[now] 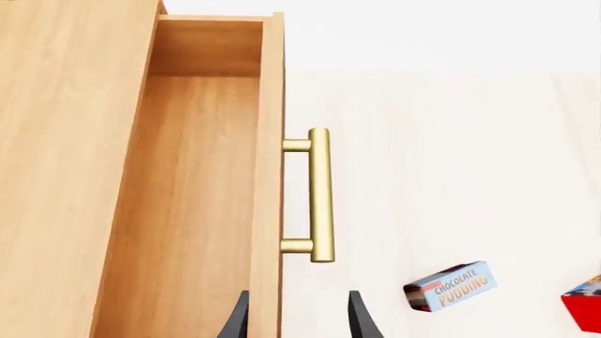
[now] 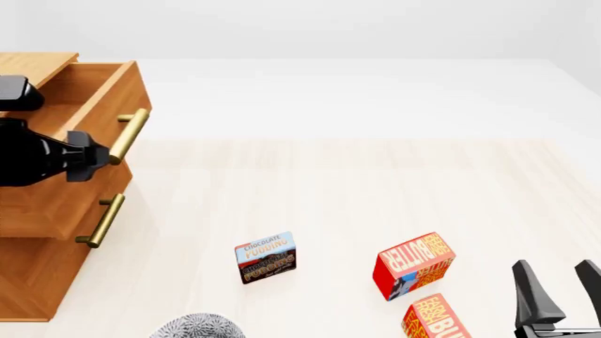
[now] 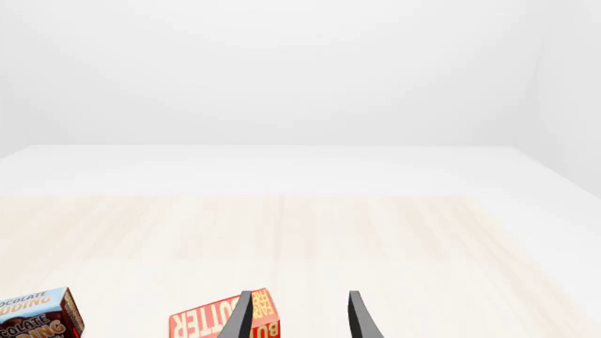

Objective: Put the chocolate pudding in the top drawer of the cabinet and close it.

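Note:
The chocolate pudding (image 2: pixel 264 257) lies flat on the table, right of the cabinet (image 2: pixel 28 274); it also shows in the left wrist view (image 1: pixel 451 285) and the right wrist view (image 3: pixel 36 318). The top drawer (image 2: pixel 101 90) is pulled open and its inside (image 1: pixel 188 197) is bare. My left gripper (image 2: pixel 94 156) is open, just short of the drawer's brass handle (image 1: pixel 321 195), its fingertips (image 1: pixel 362 318) on either side of the drawer front. My right gripper (image 2: pixel 556 287) is open and empty at the near right, far from the pudding.
Two red-orange butter boxes (image 2: pixel 413 265) (image 2: pixel 437 320) lie right of the pudding, near my right gripper; one shows in the right wrist view (image 3: pixel 211 322). The lower drawer (image 2: pixel 52 211) is shut. A grey rounded object (image 2: pixel 197 328) sits at the front edge.

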{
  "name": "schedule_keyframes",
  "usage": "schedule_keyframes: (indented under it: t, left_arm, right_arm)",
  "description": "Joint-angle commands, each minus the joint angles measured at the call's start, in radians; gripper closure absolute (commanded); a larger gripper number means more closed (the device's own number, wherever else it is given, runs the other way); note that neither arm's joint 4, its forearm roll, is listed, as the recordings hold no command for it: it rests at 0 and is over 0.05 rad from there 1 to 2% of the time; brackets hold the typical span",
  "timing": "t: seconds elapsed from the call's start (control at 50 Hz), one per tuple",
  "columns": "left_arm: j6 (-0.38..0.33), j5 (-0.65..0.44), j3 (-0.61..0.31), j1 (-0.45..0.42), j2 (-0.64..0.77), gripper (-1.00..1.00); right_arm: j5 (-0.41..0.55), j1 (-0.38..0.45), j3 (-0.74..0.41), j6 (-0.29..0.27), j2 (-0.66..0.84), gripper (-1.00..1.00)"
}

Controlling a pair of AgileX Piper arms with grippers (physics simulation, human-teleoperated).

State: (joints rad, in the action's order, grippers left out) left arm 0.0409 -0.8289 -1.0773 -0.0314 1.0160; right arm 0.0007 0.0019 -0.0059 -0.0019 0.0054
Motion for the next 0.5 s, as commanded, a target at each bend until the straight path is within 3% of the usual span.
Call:
schedule_keyframes:
  t: [0.02,0.5]
  left_arm:
    - [-0.007,0.012,0.011,-0.022,0.014,-1.0]
    - [0.037,0.043,0.038,-0.102,0.046,-1.0]
  right_arm:
    - [0.0,0.0,0.0,0.0,0.0,-1.0]
    - [0.0,0.0,0.0,0.0,0.0,-1.0]
